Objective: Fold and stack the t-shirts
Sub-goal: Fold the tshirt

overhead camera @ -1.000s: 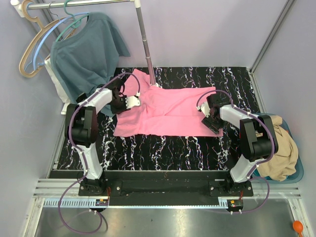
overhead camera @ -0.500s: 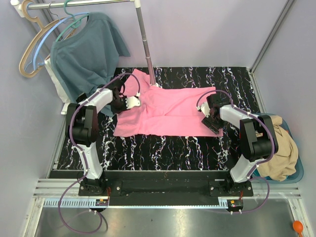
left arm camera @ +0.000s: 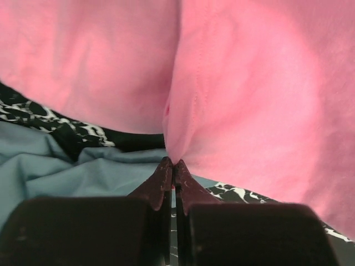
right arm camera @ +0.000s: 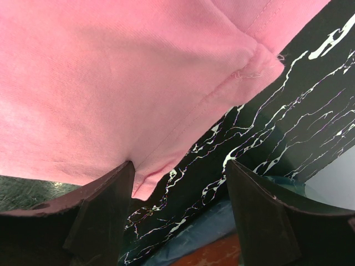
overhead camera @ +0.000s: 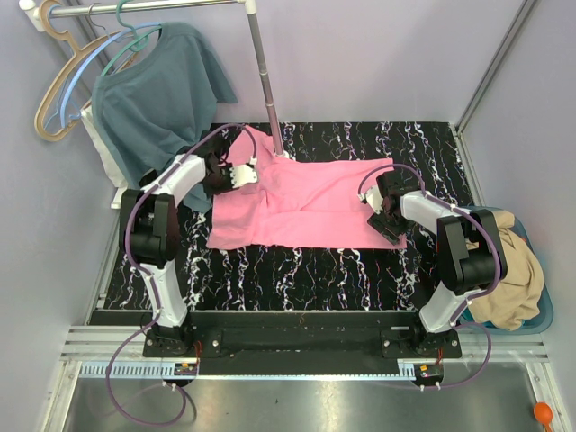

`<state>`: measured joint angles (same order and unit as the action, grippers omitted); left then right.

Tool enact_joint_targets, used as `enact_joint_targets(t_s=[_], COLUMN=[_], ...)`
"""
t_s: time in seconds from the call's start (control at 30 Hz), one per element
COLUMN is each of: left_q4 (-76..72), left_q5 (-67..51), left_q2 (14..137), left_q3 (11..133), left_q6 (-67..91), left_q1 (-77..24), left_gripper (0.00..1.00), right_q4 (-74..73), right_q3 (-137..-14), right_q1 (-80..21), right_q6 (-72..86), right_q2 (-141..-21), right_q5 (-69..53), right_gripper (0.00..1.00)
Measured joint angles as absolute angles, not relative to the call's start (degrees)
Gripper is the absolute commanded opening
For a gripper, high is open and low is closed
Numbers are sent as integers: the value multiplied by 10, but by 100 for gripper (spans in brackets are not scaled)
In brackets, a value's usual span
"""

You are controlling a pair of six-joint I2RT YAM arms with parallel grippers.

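Pink tee (overhead camera: 306,202) was spread flat on the counter (overhead camera: 360,270), prob so both ends could be picked up for the first fold, w/ the tan tee (overhead camera: 517,270) heaped off to the right. Left hand (left arm camera: 173,165) was pinched fully shut on a pucker of pink fabric near the sleeve seam (just above the teal shirt (left arm camera: 66,166) edge). Right hand (right arm camera: 180,162) was wide open, fingers straddling the tee's hem corner but gripping nothing afaict.
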<state>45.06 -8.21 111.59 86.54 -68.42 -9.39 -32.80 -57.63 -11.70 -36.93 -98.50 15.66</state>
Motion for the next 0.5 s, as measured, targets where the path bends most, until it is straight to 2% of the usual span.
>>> enact_joint_targets(t_s=[0.5], left_q4=[436], left_q5=[-37], left_q2=[1115], left_q3=[929], left_q6=[-685], left_q1=[-169], left_gripper=[0], right_q4=[-326], right_q3=[-575], right_q1=[-117], right_q6=[-366], right_q2=[-985], right_q5=[159], right_gripper=[77])
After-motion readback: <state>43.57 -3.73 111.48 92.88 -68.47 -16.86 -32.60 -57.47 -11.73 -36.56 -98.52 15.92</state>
